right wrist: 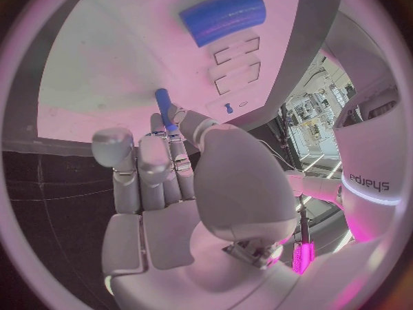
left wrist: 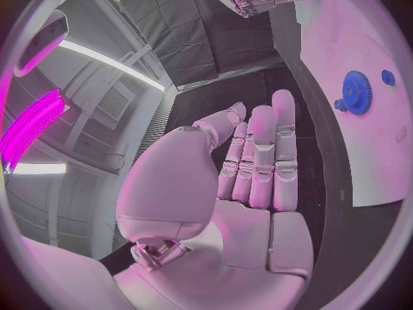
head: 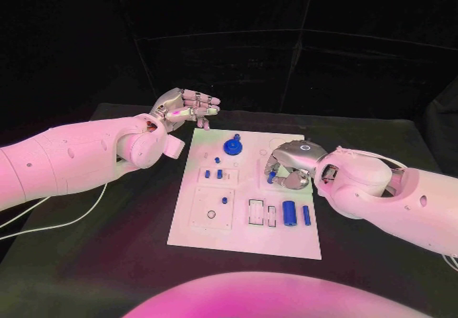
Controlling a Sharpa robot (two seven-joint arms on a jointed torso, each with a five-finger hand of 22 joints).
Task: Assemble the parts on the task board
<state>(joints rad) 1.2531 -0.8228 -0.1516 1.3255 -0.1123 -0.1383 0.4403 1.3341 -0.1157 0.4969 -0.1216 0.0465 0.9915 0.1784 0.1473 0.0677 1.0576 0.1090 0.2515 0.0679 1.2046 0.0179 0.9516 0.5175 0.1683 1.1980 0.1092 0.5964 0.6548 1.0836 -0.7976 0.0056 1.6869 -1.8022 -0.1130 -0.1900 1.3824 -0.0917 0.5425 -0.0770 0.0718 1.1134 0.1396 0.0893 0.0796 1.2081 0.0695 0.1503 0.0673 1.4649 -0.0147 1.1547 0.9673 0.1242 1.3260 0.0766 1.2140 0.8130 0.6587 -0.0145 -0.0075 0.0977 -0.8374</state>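
White rectangular task board lies flat mid black worktop, long side running away from the robot. Parts on it: blue toothed gear wheel near the far edge, seated on the board with a small blue gear beside it; two short blue pegs standing just nearer, left of centre; a tiny blue stud in a raised square block on the left side. Near the near-right corner, a thick blue cylinder lies flat, a thinner blue rod just beside it on the right, both parallel to the board's long side. Rectangular slot outlines sit left of the cylinder.

Right robot hand is over the board's right-middle area, fingers curled down, pinching a slim blue pin between thumb and fingertips; the pin points toward the board surface. Right wrist view shows the thick cylinder and slot outlines beyond the pin.

Left robot hand is raised off the board's far-left corner, over the worktop, palm sideways, released, holding nothing. Left wrist view shows its fingers straight and side by side, gear wheel off to the side on the board.
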